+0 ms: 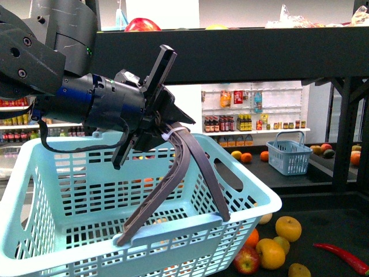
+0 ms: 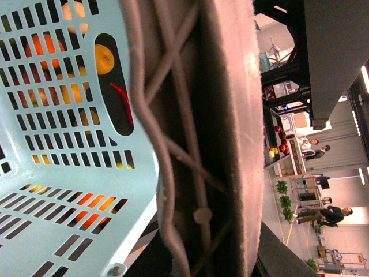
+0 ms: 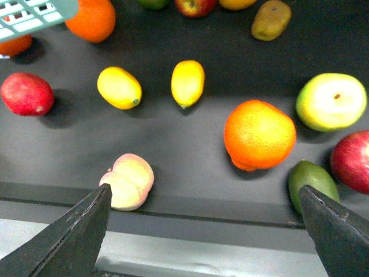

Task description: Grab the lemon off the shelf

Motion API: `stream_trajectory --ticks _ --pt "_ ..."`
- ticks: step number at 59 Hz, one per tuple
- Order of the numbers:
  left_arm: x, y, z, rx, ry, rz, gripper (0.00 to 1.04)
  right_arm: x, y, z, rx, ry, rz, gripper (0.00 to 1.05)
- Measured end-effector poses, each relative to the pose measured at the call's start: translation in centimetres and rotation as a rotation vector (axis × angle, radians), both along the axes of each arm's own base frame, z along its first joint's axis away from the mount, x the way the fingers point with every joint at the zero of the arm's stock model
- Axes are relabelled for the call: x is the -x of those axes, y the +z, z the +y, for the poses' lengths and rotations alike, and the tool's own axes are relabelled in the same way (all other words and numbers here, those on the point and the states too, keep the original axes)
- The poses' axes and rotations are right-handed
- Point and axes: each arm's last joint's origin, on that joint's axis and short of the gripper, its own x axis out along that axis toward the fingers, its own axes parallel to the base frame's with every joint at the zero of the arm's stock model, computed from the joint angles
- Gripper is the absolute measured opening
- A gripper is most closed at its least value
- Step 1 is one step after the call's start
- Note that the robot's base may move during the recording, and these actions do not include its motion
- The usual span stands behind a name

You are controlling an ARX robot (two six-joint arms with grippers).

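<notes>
Right wrist view shows me the right gripper (image 3: 203,189) spread wide, empty; a lemon (image 3: 119,88) and a second lemon (image 3: 187,83) lie on the shelf (image 3: 173,150) beyond its fingers, touching neither. My left gripper (image 1: 167,130) clenches the basket handle (image 1: 154,203).

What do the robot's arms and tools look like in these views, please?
The left arm has a dark grey bolted housing with a small green light, then a blue ring. The left tool is black with a flat crossbar, and a black cable loops beneath. Of the right tool, only two dark grey, wedge-shaped fingers show.
</notes>
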Motion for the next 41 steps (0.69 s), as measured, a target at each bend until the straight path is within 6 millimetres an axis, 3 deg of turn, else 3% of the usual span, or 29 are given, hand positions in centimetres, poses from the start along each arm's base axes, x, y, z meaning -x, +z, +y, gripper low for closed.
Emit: stream_trajectory --ticks 18,41 --pt "0.0 0.0 0.0 -0.002 0.003 -0.003 0.13 -8.9 -6.6 2.6 0.059 0.107 0.137 0.97" --pt "0.0 0.0 0.0 -0.002 0.003 -0.003 0.13 -15.6 -14.1 4.9 0.141 0.113 0.172 0.97"
